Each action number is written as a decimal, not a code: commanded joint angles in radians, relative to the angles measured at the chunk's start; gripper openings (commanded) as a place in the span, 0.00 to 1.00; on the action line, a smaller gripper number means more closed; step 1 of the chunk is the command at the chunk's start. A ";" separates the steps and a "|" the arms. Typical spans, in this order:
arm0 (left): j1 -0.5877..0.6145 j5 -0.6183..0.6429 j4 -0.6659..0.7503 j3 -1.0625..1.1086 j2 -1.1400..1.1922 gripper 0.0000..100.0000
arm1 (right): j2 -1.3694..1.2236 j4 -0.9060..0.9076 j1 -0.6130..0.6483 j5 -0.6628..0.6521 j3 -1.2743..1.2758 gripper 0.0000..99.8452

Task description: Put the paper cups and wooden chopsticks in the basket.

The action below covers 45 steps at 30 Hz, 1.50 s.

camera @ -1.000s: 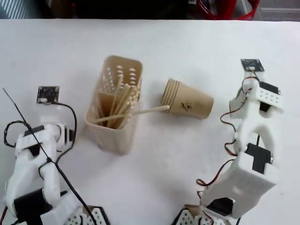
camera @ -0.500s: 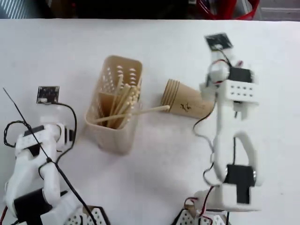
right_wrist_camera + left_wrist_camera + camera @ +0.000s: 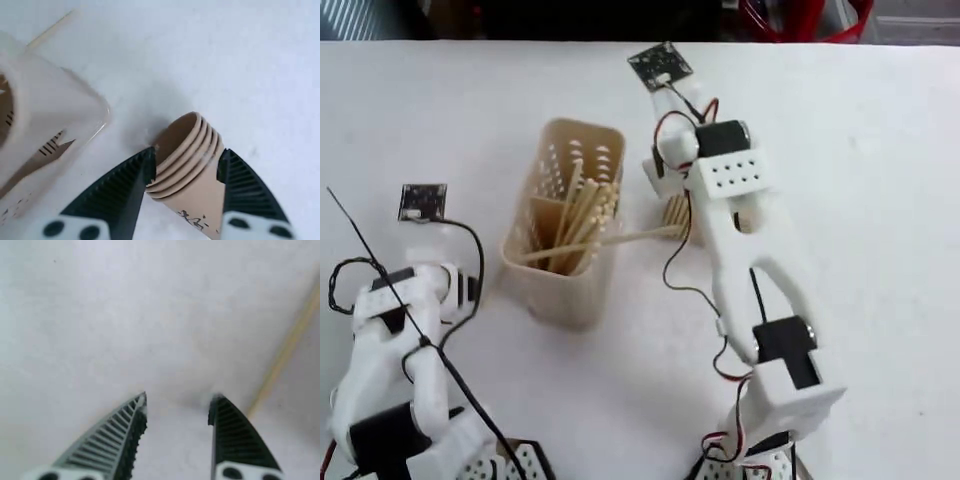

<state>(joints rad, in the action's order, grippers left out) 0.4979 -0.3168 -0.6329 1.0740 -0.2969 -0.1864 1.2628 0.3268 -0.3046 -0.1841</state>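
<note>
Straddling the paper cups (image 3: 192,175) with the right gripper (image 3: 186,152) parted, stack on its side between the fingers, basket (image 3: 55,105) of wooden chopsticks (image 3: 585,215) just beside one finger, left gripper (image 3: 177,400) parted over the table (image 3: 150,315).

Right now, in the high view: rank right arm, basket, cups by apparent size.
1. right arm: largest, though it is raised nearer the camera.
2. basket
3. cups: smallest as seen, but mostly covered by the arm, so the full size is unclear.
</note>
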 commanded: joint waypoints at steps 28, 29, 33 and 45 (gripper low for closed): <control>0.002 -0.012 -0.026 -0.003 -0.004 0.21 | -0.170 0.056 -0.338 0.034 -0.055 0.01; 0.002 -0.012 -0.026 -0.003 -0.004 0.21 | -0.171 0.056 -0.349 0.012 -0.054 0.02; 0.002 -0.012 -0.026 -0.003 -0.004 0.21 | -0.168 0.091 -0.381 -0.015 -0.058 0.02; 0.002 -0.012 -0.026 -0.003 -0.004 0.21 | 0.131 0.295 -0.404 0.035 -0.338 0.02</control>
<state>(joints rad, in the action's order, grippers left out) 0.4979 -0.3168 -0.6329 1.0740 -0.2969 -0.1849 1.5405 -0.0890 -0.3076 -0.4235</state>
